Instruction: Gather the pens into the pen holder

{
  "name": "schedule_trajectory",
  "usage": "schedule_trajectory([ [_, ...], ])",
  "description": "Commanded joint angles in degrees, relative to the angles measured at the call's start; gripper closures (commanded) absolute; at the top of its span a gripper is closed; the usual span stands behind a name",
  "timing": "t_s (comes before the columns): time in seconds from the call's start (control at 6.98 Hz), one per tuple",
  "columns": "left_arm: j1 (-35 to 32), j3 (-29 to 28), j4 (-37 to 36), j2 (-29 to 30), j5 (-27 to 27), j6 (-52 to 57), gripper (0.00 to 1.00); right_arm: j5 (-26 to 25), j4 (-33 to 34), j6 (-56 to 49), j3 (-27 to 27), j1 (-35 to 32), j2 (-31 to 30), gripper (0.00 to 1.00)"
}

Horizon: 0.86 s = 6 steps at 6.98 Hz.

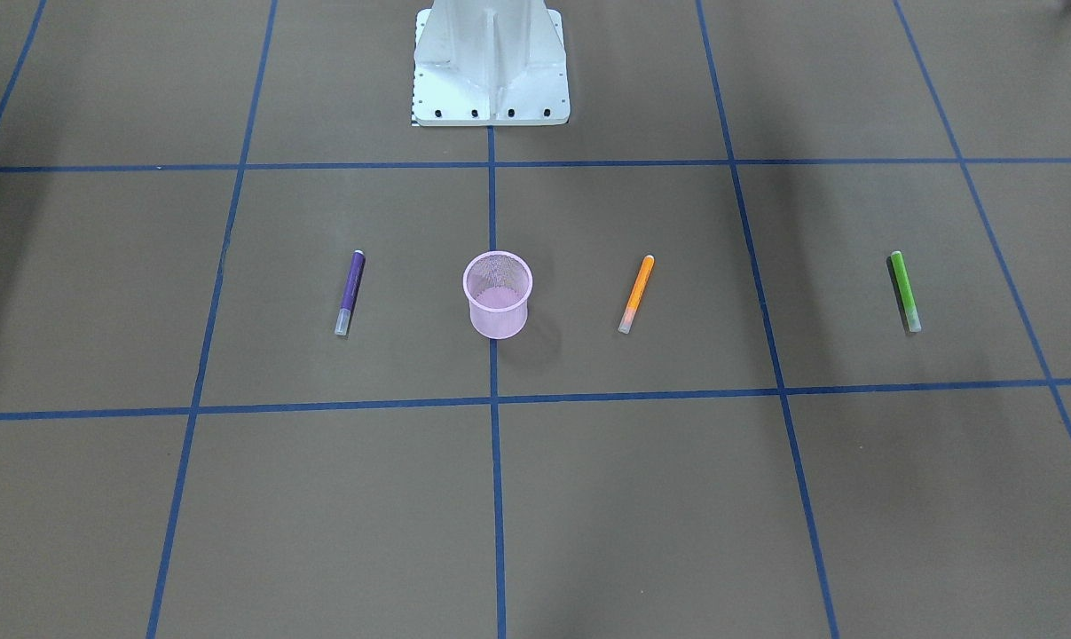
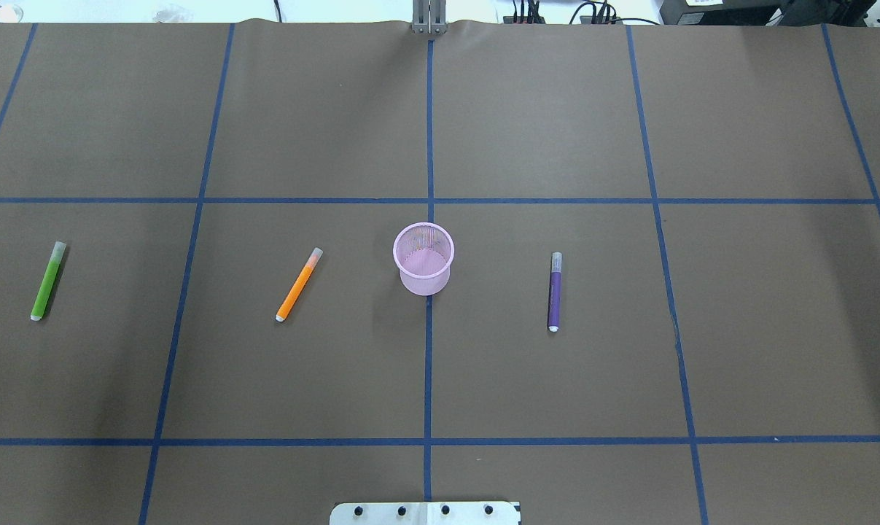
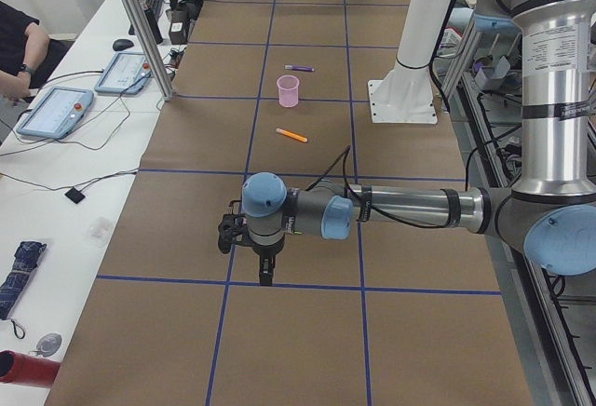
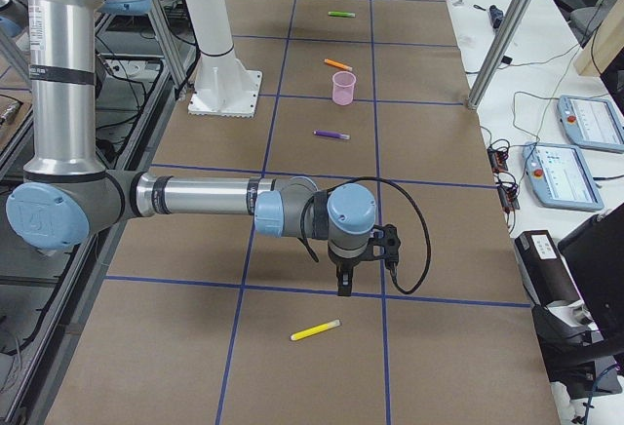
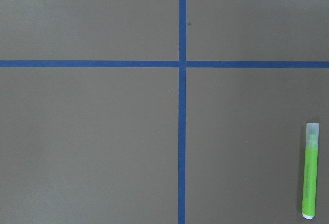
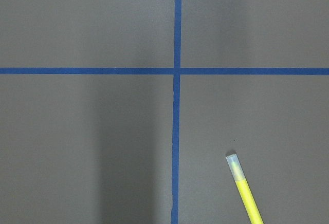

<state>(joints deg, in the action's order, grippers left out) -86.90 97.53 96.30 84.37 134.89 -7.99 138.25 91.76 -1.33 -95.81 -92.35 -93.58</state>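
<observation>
The pink mesh pen holder (image 2: 425, 283) (image 1: 498, 321) stands upright and empty at the table's middle. Three pens lie flat in a row with it: purple (image 2: 554, 292), orange (image 2: 299, 284) and green (image 2: 48, 281). The yellow pen (image 4: 316, 329) lies far out on the robot's right. My left gripper (image 3: 265, 276) hangs pointing down over the tape grid beyond the green pen (image 5: 310, 178). My right gripper (image 4: 344, 287) hangs likewise just short of the yellow pen (image 6: 245, 193). Both show only in side views, so I cannot tell if they are open or shut.
The robot's white base (image 1: 491, 71) stands at the table's back middle. A side bench carries teach pendants (image 3: 56, 113), cables and a folded umbrella (image 3: 19, 276), with a person's arm (image 3: 23, 47) by it. More pendants (image 4: 585, 118) lie on the opposite bench.
</observation>
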Motion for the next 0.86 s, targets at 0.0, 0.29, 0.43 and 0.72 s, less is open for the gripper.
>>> schedule_trajectory([
  [0.0, 0.2, -0.6, 1.0, 1.8, 0.2, -0.2, 0.00, 0.0, 0.0, 0.4, 0.1, 0.1, 0.2, 0.00],
  [0.29, 0.9, 0.0, 1.2, 5.7, 0.6, -5.2, 0.00, -0.5, -0.1, -0.5, 0.4, 0.1, 0.0, 0.00],
  [0.43, 3.2, -0.1, 1.8, 7.4, 2.8, -6.2, 0.00, -0.4, -0.1, -0.3, 0.4, 0.1, -0.1, 0.00],
  [0.72, 10.7, -0.2, 5.4, 8.2, 2.6, -19.9, 0.00, -0.4, -0.1, -0.2, 0.4, 0.2, 0.2, 0.00],
])
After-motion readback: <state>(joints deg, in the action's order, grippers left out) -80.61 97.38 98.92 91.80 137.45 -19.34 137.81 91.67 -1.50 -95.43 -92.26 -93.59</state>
